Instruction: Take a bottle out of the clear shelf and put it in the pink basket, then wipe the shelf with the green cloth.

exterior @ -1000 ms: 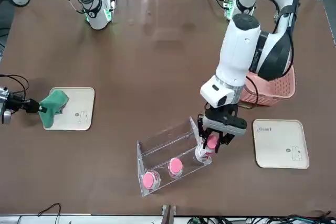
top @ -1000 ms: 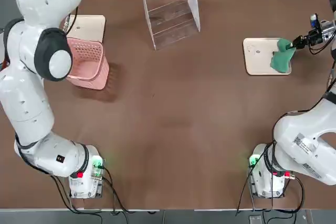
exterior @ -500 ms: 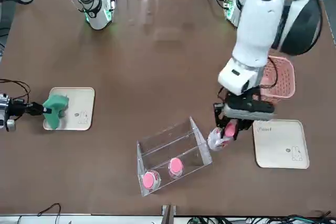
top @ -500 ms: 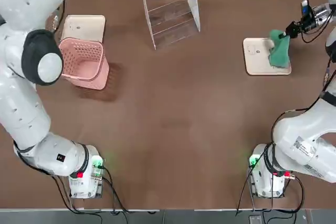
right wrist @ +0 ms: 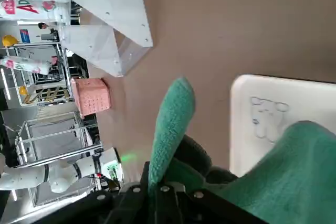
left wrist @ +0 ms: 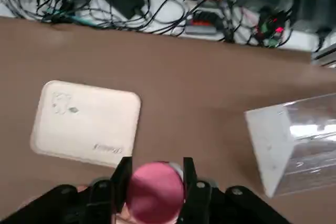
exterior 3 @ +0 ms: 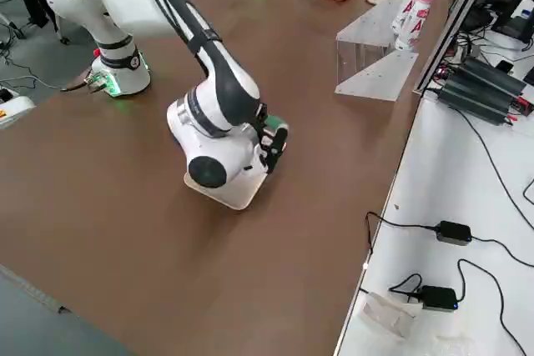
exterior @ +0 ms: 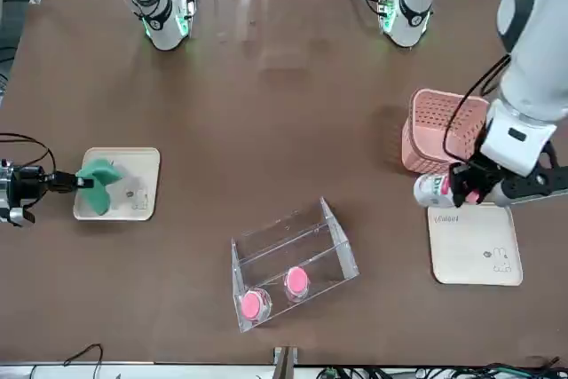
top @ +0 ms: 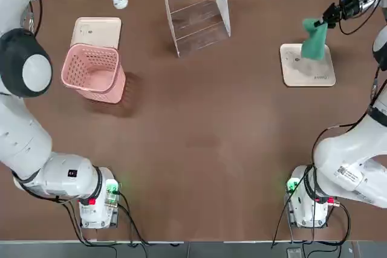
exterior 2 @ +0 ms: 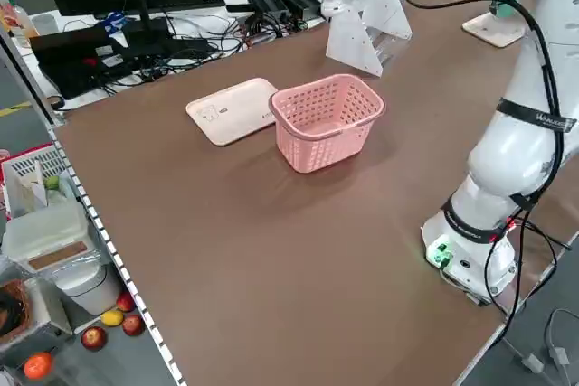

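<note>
Bottle (exterior: 432, 190), white with a pink cap, lies sideways in the left claw (exterior: 463, 185), which is clamped shut on it at the right of the front view. It hangs above the desk (exterior: 266, 113), in front of the pink basket (exterior: 441, 130) and over the far edge of a cream tray (exterior: 474, 243). In the left wrist view, the pink cap sits squeezed between the 2 dark fingers (left wrist: 119, 179).

Nearest the front camera, at lower centre, the clear shelf (exterior: 293, 265) stands on the desk with 2 more pink-capped bottles (exterior: 275, 294) at its front edge.

At the far left of the front view, the right claw (exterior: 60, 182) is closed on the green cloth (exterior: 98, 185), lifting it so that it hangs above the edge of a second cream tray (exterior: 135, 185). In the top view this cloth appears at the upper right, draped down from the claw over the tray's far edge.

Farther back, the 2 arm bases with green lights sit along the top of the front view.
</note>
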Action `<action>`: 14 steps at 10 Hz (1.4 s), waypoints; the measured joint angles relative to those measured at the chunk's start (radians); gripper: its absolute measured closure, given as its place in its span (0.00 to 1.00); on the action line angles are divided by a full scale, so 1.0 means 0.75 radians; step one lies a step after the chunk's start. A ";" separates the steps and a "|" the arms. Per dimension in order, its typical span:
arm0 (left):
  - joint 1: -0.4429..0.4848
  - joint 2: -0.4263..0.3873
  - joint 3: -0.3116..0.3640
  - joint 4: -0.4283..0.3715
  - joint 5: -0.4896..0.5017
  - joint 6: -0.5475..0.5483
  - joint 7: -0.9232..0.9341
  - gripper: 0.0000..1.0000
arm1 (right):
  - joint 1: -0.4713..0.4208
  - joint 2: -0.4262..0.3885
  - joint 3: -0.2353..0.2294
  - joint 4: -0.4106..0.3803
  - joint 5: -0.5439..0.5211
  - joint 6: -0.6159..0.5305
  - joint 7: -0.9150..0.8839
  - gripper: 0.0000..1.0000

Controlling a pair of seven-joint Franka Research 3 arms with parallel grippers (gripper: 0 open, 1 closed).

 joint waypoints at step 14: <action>0.288 -0.810 0.011 -1.513 0.119 0.778 -0.053 0.56 | 0.662 -0.390 0.014 0.073 -0.780 0.461 0.117 0.97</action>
